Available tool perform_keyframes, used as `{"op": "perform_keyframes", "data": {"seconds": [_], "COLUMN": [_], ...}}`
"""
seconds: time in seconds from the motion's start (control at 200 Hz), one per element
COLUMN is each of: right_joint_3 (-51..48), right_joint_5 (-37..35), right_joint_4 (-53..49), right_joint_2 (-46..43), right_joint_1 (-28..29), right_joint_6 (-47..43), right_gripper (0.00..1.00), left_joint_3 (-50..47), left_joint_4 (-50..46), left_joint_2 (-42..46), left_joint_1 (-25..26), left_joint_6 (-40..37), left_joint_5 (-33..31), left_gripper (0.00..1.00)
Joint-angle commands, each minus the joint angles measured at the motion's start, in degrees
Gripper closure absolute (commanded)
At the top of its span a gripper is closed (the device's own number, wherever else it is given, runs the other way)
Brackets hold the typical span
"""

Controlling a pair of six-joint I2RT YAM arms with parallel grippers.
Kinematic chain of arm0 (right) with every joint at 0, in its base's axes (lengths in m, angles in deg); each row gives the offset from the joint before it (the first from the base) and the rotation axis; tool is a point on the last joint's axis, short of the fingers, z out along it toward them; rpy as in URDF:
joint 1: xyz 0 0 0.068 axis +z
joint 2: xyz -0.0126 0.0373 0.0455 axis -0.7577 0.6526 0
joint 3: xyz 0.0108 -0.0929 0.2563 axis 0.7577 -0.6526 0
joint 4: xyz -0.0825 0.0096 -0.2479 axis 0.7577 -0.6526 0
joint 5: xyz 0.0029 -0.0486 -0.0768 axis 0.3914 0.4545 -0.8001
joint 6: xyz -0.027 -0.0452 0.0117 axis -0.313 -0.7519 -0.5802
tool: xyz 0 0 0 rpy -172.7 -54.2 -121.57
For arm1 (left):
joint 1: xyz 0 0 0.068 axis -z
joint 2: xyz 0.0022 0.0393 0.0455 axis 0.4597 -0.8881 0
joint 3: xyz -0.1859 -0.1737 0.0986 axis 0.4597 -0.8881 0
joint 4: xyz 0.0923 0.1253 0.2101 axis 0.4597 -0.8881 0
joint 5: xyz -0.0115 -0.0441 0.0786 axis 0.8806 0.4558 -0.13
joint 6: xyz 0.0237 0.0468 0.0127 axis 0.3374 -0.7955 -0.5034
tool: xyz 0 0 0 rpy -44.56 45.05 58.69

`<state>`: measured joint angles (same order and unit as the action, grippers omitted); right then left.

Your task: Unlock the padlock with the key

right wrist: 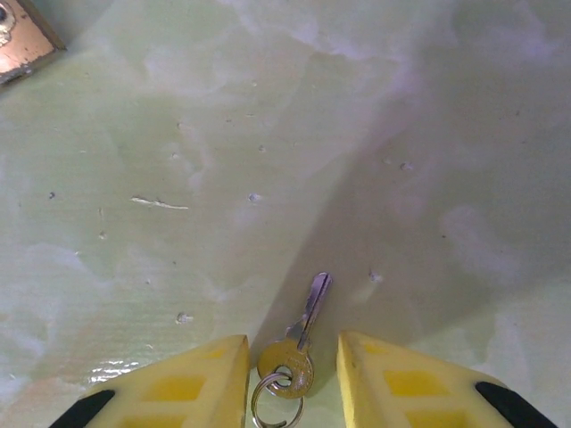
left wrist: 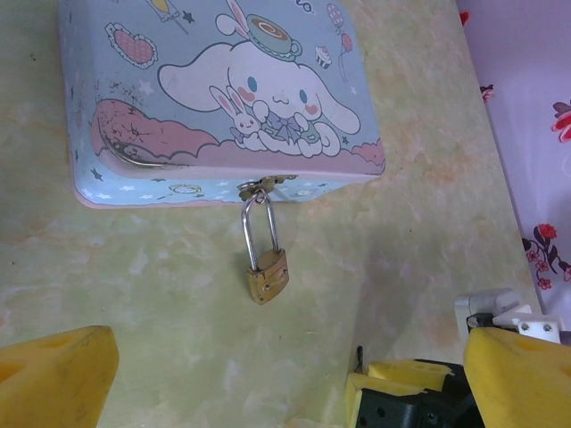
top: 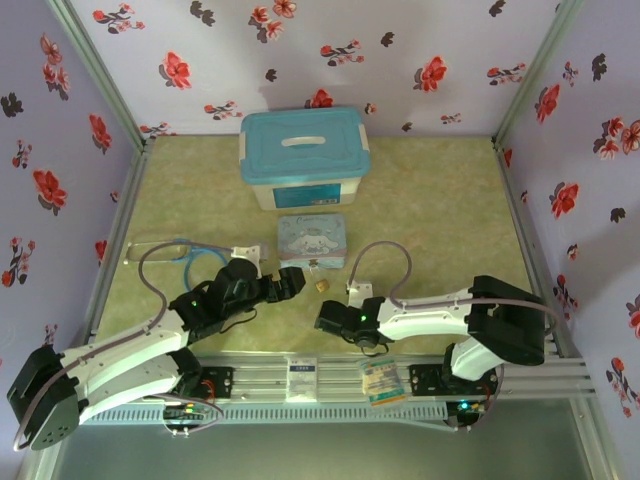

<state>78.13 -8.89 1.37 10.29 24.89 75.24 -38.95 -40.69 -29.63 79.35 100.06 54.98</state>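
You've got the cartoon tin (left wrist: pixel 223 89) with the brass padlock (left wrist: pixel 267 276) lying at its 6 o'clock, shackle through the clasp (left wrist: pixel 263 185). Left gripper (left wrist: pixel 290 379) is spread wide. Right gripper (right wrist: pixel 293 374) narrowly straddles the key (right wrist: pixel 303 330), blade toward 12.

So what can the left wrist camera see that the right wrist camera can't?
Left wrist: the cartoon tin with the padlock hooked on its clasp. Right wrist: the key on its ring, lying between the right fingers, plus a brass corner too cut off to name. Both: the green table and yellow fingers spread apart, the left fingers included.
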Motion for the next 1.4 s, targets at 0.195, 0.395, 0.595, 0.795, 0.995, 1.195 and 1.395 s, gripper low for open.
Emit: {"op": "perform_keyframes", "data": {"seconds": [0.195, 0.395, 0.595, 0.795, 0.995, 1.195, 1.395], "right_joint_3": [-6.2, -11.0, -15.4, -18.9, -25.4, -27.9, -22.9], "right_joint_5": [3.8, 3.0, 2.4, 4.1, 10.3, 17.8, 20.6], "right_joint_4": [1.9, 5.6, 9.8, 12.1, 17.9, 16.4, 17.5], "right_joint_2": [-3.2, -7.3, -12.0, -18.2, -33.5, -49.1, -50.8], "right_joint_1": [1.4, 1.4, -0.1, -3.7, -8.3, -15.9, -18.0], "right_joint_6": [3.7, 5.1, 0.2, -7.2, -14.9, -21.1, -26.0], "right_gripper": [0.79, 0.81, 0.90, 1.00, 1.00, 1.00, 1.00], "left_joint_3": [-1.0, -1.1, -0.3, 0.3, -0.6, -3.3, -1.5], "left_joint_4": [3.0, 4.1, 5.5, 7.4, 13.2, 27.6, 36.6], "left_joint_2": [-0.5, -1.2, -3.6, -6.7, -6.1, -7.2, -12.7], "left_joint_1": [0.5, 0.6, 1.0, 1.7, 4.7, 6.8, 12.5], "left_joint_6": [1.3, 1.8, 2.0, 2.5, 2.0, 3.3, 8.7], "left_joint_5": [-1.2, -1.2, -1.3, -1.2, -4.4, -6.8, -11.5], "left_gripper": [0.00, 0.00, 0.00, 0.00, 0.00, 0.03, 0.07]}}
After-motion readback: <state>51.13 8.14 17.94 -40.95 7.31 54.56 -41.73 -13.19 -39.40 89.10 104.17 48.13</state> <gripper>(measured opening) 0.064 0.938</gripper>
